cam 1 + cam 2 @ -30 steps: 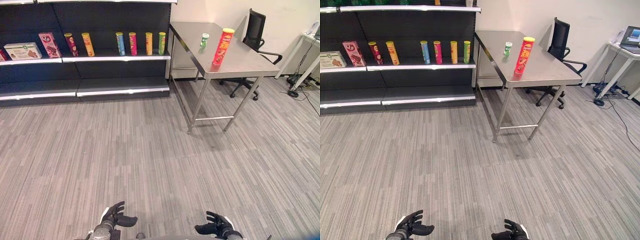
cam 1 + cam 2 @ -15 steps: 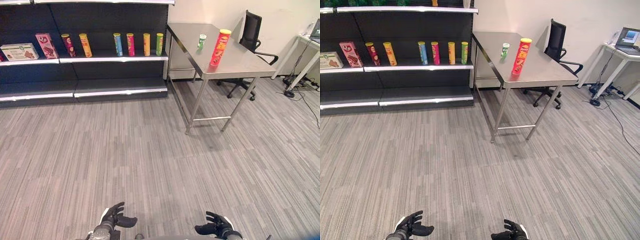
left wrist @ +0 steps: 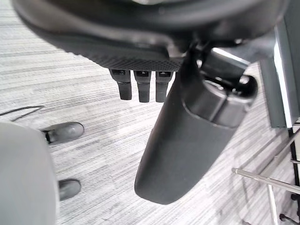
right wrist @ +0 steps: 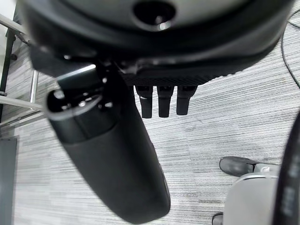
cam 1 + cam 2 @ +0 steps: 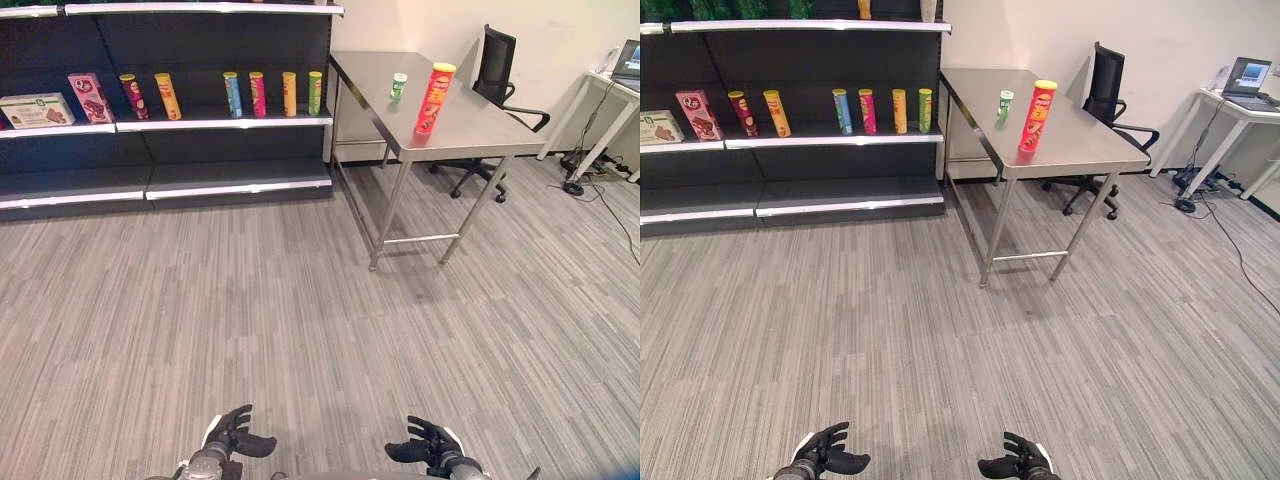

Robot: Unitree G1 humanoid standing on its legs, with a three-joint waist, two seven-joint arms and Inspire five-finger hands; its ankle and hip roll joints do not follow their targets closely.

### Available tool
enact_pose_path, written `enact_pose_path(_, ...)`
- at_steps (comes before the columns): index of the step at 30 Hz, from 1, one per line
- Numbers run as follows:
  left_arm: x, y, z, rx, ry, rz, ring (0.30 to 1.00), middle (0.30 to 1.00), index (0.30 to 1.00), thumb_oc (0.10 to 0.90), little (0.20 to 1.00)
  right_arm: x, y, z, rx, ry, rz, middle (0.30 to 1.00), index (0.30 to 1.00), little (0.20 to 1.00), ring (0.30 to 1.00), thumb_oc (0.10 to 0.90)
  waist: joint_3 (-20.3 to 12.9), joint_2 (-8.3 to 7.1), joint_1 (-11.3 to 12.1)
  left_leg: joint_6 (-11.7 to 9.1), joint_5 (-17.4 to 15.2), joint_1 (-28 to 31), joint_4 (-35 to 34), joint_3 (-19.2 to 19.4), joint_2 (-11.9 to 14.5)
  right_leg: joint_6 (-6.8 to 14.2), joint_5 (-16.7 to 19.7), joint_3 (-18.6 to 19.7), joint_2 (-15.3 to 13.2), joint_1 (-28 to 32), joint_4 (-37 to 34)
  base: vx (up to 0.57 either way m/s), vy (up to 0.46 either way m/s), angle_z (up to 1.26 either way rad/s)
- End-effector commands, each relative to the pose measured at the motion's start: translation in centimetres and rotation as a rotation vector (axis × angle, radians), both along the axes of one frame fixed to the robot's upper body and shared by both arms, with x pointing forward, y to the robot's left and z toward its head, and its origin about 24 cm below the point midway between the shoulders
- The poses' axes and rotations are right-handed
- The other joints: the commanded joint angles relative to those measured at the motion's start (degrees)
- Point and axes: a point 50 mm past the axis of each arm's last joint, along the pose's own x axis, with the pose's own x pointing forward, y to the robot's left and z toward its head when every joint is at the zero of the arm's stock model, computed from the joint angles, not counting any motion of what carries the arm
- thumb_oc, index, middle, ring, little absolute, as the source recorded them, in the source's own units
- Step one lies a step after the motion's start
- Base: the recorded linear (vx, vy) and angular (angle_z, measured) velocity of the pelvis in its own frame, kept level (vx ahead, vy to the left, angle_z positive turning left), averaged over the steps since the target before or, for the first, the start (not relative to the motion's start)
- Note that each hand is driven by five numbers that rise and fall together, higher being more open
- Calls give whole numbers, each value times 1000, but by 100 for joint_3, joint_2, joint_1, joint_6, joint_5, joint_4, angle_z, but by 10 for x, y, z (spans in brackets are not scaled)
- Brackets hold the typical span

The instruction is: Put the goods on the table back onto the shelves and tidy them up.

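Note:
A tall red chip can [image 5: 435, 97] and a small green-and-white can [image 5: 399, 86] stand upright on the steel table [image 5: 470, 130] at the far right. The dark shelves [image 5: 170, 125] along the back wall carry several chip cans [image 5: 258, 93] and two boxes [image 5: 38, 108]. My left hand [image 5: 232, 440] hangs low at the bottom of the eye views, fingers relaxed and holding nothing; its fingers [image 3: 140, 86] hang over bare floor. My right hand [image 5: 428, 450] is beside it, also open and empty, with straight fingers [image 4: 161, 101].
A black office chair [image 5: 500, 75] stands behind the table. A white desk with a laptop [image 5: 1247, 76] is at the far right, with cables on the floor below. Wide grey carpet [image 5: 300, 300] lies between me and the shelves.
The whole picture has shifted: shelves and table sit slightly lower and further left, so the camera has moved. Both hands hang as before.

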Motion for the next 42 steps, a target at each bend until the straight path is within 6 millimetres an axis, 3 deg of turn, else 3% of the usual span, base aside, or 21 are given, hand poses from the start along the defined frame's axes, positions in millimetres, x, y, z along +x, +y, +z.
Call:
enact_pose_path(1,41,-5,15,3,-138,-58,900,900,900,800,900,34,-10,15,-18,-133,2,900,900,900,900,800,80,47,-33,-317,-553,290,46,365,355,515,-122,-92,-280,-129,14,0,0,0)
enact_pose_path(5,40,-3,14,6,-130,-41,900,900,900,800,900,40,-9,18,-15,-161,8,900,900,900,900,800,141,33,-41,-319,-543,283,46,368,376,464,-142,17,-230,-206,38,34,-53,0)
enact_pose_path(12,44,2,17,8,-149,-2,900,900,900,800,900,47,-12,22,-36,-176,31,900,900,900,900,800,445,-100,70,-355,-819,-338,1223,290,444,319,-266,139,-199,-385,267,11,-100,-2)
enact_pose_path(17,41,6,16,-19,-147,77,900,900,900,800,900,48,-15,25,-39,-192,33,900,900,900,900,800,787,-231,234,-506,96,-1441,3390,28,455,128,-422,103,-163,-125,337,124,-140,4)
enact_pose_path(19,38,7,15,-28,-142,112,900,900,900,800,900,47,-15,25,-26,-195,13,900,900,900,900,800,775,-307,267,-457,40,-1926,3640,110,360,116,-485,129,-172,-55,290,280,-94,16)
enact_pose_path(21,37,7,16,-43,-153,136,900,900,900,800,900,44,-14,25,-15,-203,-2,900,900,900,900,800,703,-317,372,-409,-72,-2318,2634,291,475,163,-625,224,-140,175,105,420,32,7)
enact_pose_path(23,37,7,17,-40,-163,134,900,900,900,800,900,45,-14,26,-25,-207,11,900,900,900,900,800,708,-282,424,-442,183,-2318,1946,294,544,185,-682,257,-108,311,33,377,70,-34)
enact_pose_path(24,37,9,17,-33,-165,136,900,900,900,800,900,49,-15,28,-41,-215,38,900,900,900,900,800,637,-177,574,-502,483,-2392,624,122,663,225,-869,343,-14,471,14,522,72,-22)
enact_pose_path(25,35,11,16,-23,-157,146,900,900,900,800,900,50,-14,27,-47,-213,43,900,900,900,900,800,639,-204,602,-546,608,-2412,198,70,653,243,-981,425,-36,602,14,516,74,-14)
enact_pose_path(28,21,14,9,-13,-104,170,900,900,900,800,900,49,-14,26,-42,-201,39,900,900,900,900,800,502,-169,605,-555,553,-2444,46,207,726,273,-1121,645,-26,803,14,565,114,-47)
enact_pose_path(29,14,18,7,-10,-87,205,900,900,900,800,900,42,-10,22,-11,-186,15,900,900,900,900,800,386,-162,647,-554,920,-2299,46,134,642,315,-1134,782,-108,915,172,607,152,-74)
enact_pose_path(32,9,23,5,2,-67,220,900,900,900,800,900,33,-9,15,4,-146,-23,900,900,900,900,800,265,-220,718,-412,912,-2059,69,147,412,507,-879,823,-307,847,659,491,125,-73)
enact_pose_path(34,10,26,7,9,-74,196,900,900,900,800,900,29,-14,12,-7,-108,-21,900,900,900,900,800,210,-329,780,-40,510,-1663,241,304,-4,972,664,846,-666,319,2416,568,180,-24)
enact_pose_path(35,10,26,7,9,-74,196,900,900,900,800,900,29,-14,12,-7,-108,-22,900,900,900,900,800,198,-314,793,-43,512,-1677,242,311,16,970,679,860,-651,302,2410,337,129,-37)
enact_pose_path(36,14,26,9,11,-83,174,900,900,900,800,900,32,-15,13,-10,-114,-21,900,900,900,900,800,247,-259,758,82,340,-1442,254,336,-55,1024,1156,765,-756,-4,3100,241,128,-46)
enact_pose_path(37,16,26,10,14,-87,163,900,900,900,800,900,34,-18,14,-19,-118,-26,900,900,900,900,800,296,-139,713,174,239,-1257,241,336,-57,975,1266,655,-775,-355,3659,537,265,-22)
enact_pose_path(38,20,26,11,20,-91,142,900,900,900,800,900,38,-22,17,-33,-136,-48,900,900,900,900,800,429,98,533,298,9,-736,139,282,-53,856,1032,233,-1000,-1053,4316,375,202,7)
enact_pose_path(39,20,26,11,20,-91,142,900,900,900,800,900,38,-22,17,-33,-135,-48,900,900,900,900,800,428,100,533,298,9,-738,139,282,-51,856,1033,232,-999,-1054,4314,623,164,41)
enact_pose_path(40,26,24,13,-1,-115,137,900,900,900,800,900,37,-24,17,-41,-134,-43,900,900,900,900,800,547,242,332,259,-188,-339,94,138,-37,682,341,-202,-1089,-1464,3731,646,-43,47)
enact_pose_path(41,31,22,15,-5,-133,121,900,900,900,800,900,40,-26,19,-49,-141,-30,900,900,900,900,800,623,289,125,189,-360,-20,66,20,-61,632,210,-389,-933,-1703,2605,647,-43,49)
enact_pose_path(42,31,22,15,-6,-133,121,900,900,900,800,900,40,-26,19,-49,-141,-30,900,900,900,900,800,623,291,124,189,-360,-20,66,18,-59,632,213,-392,-931,-1699,2599,651,-196,53)
